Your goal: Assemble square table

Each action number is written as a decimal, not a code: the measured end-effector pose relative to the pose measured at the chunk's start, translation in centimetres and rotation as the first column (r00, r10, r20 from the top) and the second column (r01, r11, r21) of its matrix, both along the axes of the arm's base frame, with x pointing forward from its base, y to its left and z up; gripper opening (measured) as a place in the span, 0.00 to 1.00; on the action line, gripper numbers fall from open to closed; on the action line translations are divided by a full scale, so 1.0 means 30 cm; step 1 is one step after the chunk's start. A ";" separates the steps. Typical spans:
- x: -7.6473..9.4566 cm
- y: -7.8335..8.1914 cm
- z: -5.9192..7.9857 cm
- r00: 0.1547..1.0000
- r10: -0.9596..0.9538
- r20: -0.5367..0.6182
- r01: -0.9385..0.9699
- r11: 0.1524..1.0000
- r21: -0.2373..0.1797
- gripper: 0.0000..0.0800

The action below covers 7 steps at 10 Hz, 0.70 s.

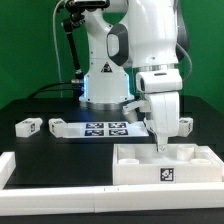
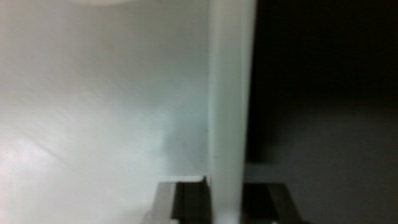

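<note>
The square table's white slab [image 1: 185, 160] lies at the front right of the exterior view, its tag facing the camera. My gripper [image 1: 160, 146] points straight down at the slab's far raised rim. In the wrist view the rim [image 2: 228, 90] runs as a pale upright strip between the slab's white face [image 2: 107, 110] and the dark table. The gripper [image 2: 228, 202] is shut on that rim, with one dark finger [image 2: 187, 204] on each side of it. Two tagged legs [image 1: 28, 125] [image 1: 57, 126] lie at the exterior view's left, and another leg [image 1: 185, 124] lies behind the slab.
The marker board [image 1: 105, 128] lies flat in front of the robot base [image 1: 105, 85]. A long white border rail [image 1: 60, 172] runs along the front and left edges of the black table. Cables hang behind the arm at the exterior view's left.
</note>
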<state>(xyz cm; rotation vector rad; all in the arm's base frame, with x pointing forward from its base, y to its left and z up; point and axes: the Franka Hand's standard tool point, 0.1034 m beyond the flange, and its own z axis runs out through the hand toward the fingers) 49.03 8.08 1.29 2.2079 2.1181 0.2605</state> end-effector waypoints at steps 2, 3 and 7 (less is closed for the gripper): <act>0.004 -0.001 0.000 1.000 0.005 -0.027 -0.006 1.000 -0.013 0.07; 0.003 -0.001 0.000 0.999 0.003 -0.032 -0.004 1.000 -0.015 0.07; 0.002 0.000 -0.004 0.999 -0.004 -0.034 0.004 1.000 -0.013 0.55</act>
